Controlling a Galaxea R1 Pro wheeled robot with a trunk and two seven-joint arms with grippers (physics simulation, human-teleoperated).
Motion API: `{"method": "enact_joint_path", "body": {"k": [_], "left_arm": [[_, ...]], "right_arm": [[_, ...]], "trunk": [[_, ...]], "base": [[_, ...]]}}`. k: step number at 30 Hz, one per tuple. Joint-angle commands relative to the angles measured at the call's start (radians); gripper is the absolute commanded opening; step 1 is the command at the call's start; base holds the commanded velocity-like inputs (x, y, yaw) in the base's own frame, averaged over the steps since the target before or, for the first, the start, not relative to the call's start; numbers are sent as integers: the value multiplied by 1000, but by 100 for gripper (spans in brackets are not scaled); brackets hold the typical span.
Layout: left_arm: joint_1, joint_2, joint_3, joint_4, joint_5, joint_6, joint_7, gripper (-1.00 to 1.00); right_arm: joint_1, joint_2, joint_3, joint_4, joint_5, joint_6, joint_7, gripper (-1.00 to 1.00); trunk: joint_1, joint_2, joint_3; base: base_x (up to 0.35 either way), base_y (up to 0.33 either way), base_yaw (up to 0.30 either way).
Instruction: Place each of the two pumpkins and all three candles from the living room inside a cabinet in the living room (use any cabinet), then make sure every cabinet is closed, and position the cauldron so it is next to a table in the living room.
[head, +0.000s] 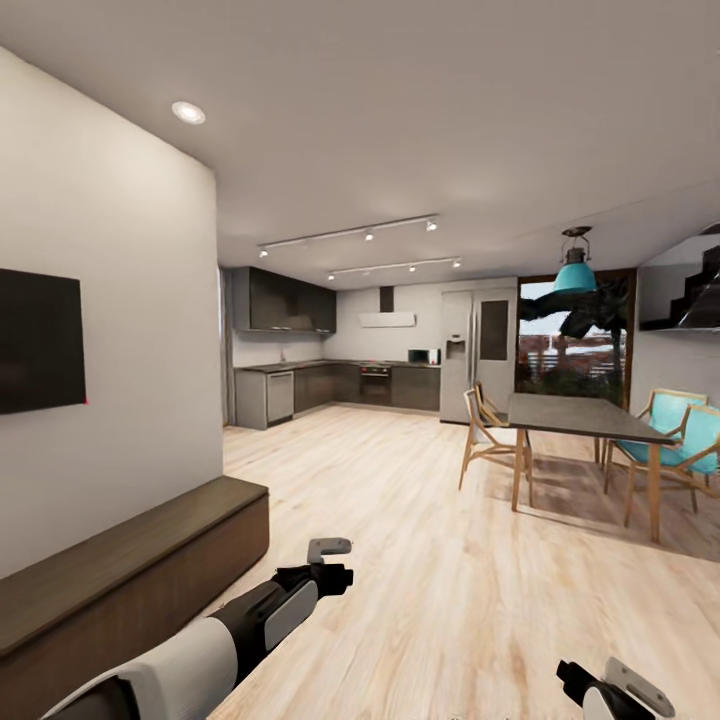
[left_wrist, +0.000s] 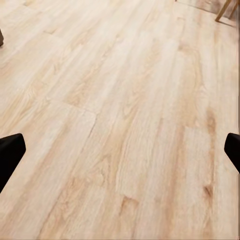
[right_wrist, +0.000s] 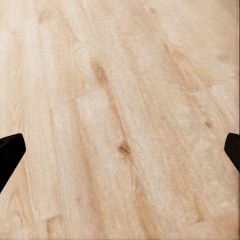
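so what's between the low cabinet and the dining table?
Bare plank floor in the head view; nothing lies between the cabinet and the dining table.

The left gripper (left_wrist: 120, 155) hangs over light plank floor (left_wrist: 125, 100), its two black fingertips (left_wrist: 10, 152) spread wide with nothing between, a wooden chair leg (left_wrist: 225, 10) beyond.

text: none legible | labels: none | brands: none | numbers/signs: none
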Motion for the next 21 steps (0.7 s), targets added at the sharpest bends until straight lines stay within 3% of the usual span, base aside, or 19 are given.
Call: {"method": "enact_joint_path", "body": {"k": [1,8,21], "left_arm": [[-1,1,-8,-2,8,1,8,100],[5,0,-9,-3,8,1,7,100],[18,0,-9,-25,7,1,7,100]], "right_arm": [[0,0,1,-2,-8,4,-3,100],[0,-16,0,8,-7,8,82,100],[0,-29,-1,19,-7,9,99,100]], "trunk": [[0,-1,-2],[-15,27,0],[-65,118,20]], "base": [[0,0,-180],[0,0,-116],[0,0,-45]]}}
